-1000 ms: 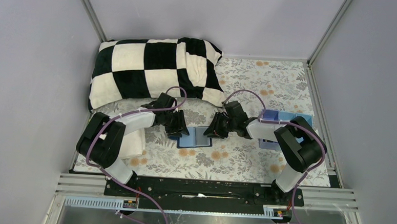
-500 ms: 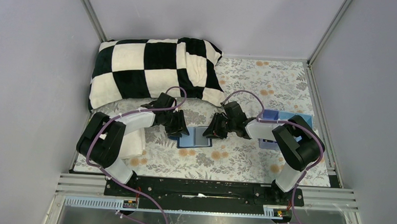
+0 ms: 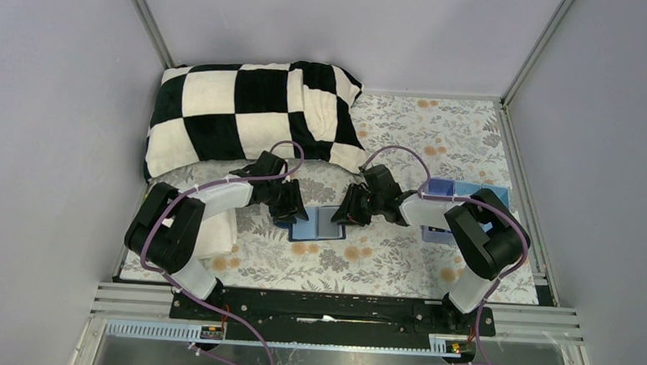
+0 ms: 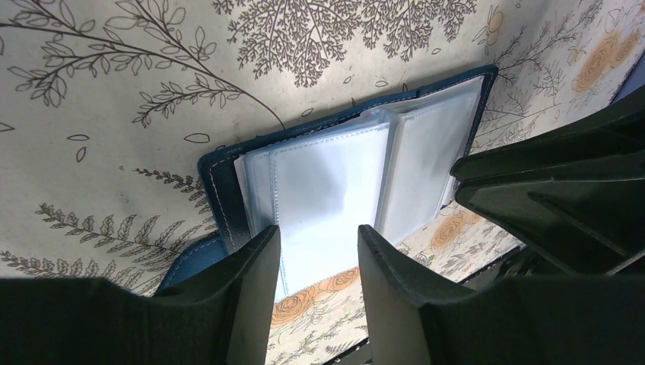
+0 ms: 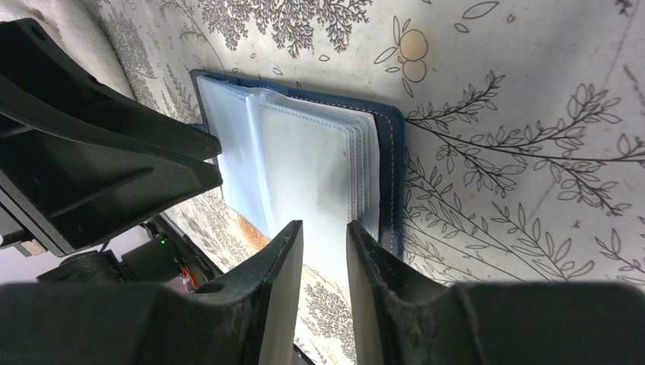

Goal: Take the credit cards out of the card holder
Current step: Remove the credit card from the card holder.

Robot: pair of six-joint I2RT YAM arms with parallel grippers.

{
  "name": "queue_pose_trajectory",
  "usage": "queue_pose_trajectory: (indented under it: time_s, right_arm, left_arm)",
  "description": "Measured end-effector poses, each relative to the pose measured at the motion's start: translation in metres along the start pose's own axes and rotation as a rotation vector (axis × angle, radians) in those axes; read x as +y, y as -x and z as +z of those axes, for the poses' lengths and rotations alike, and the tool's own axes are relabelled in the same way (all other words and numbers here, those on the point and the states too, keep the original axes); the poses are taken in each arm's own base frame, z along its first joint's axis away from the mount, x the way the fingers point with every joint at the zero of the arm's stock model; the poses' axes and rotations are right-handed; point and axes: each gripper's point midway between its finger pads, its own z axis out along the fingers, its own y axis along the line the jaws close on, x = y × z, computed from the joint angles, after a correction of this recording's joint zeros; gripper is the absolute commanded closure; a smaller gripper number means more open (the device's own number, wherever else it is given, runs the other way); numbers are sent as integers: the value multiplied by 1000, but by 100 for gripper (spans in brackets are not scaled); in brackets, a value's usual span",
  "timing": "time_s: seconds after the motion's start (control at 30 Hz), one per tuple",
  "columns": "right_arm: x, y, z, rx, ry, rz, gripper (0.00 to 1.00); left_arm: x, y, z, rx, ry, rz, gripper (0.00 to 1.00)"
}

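**Card holder open flat between both grippers**

Scene: the small folding card holder (image 3: 318, 224), dark navy outside with clear plastic sleeves inside, is seen lying open on the cream floral-print table cover (image 3: 399, 266). It is placed near the middle of the table, directly between the two arms. The stack of clear plastic sleeves (image 4: 335, 182) is spread across both halves. No card can be made out in them from either wrist view.

Left gripper (image 4: 318, 230): the black fingers are held apart with a clear gap. The gripper is positioned over the holder's left half, and the pale sleeve surface is seen through the gap. Nothing is seen pinched. Whether the fingertips touch the sleeves cannot be told.

Right gripper (image 5: 323, 224): the fingers are held apart by a narrower gap. The gripper is positioned over the right half, close to the stitched navy edge. Nothing is seen clamped between them. Contact with the sleeves cannot be told.

In the top view, the two grippers are seen facing each other across the holder, close together.

Surroundings: a black-and-white checked plush pillow (image 3: 248, 116) is noted at the far left of the table. A light-blue plastic compartment tray (image 3: 447, 189) is partly hidden behind the right arm. A folded white cloth (image 3: 219, 231) is seen under the left arm.
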Motion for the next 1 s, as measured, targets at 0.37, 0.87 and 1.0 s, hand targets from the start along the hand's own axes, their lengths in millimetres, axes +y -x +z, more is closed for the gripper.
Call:
queue_pose_trajectory:
  time_s: [0.37, 0.87, 1.0]
  right_arm:
    - [-3, 0, -2, -6, -20, -12, 65]
    - [23, -6, -4, 49, 100, -46, 65]
    - [34, -4, -4, 53, 150, -63, 65]
  left_arm:
    - [0, 0, 0, -1, 0, 0, 53]
    - [0, 0, 0, 1, -2, 0, 53]
    - [0, 0, 0, 2, -3, 0, 53]
